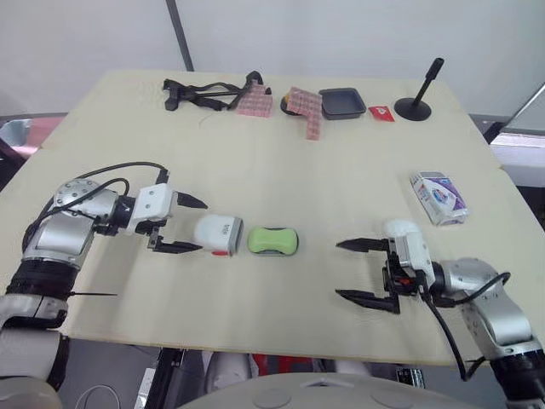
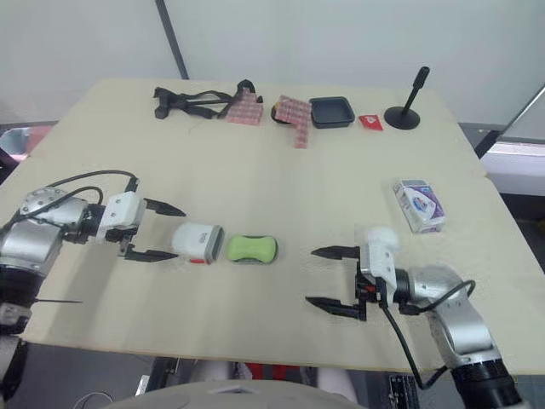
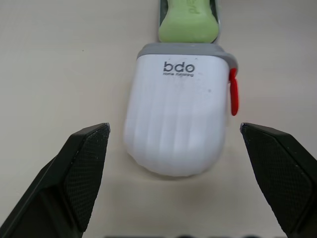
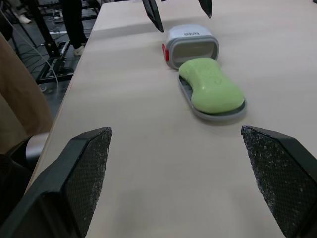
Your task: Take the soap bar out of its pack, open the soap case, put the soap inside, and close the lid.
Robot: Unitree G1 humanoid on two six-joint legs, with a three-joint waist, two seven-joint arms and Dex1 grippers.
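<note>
From my head, my left hand is spread wide on the desk. Its fingers sit on either side of the rounded end of the soap case's white cover without touching it. The green soap lies just beyond the cover, and the pack sits well apart on my right. My right hand is spread open too, gripping nothing, some way from the soap. Along my left wrist, the cover lies between my fingers, with its red tab on one side. Along my right wrist, the soap rests on the grey tray, right at the cover's open mouth.
</note>
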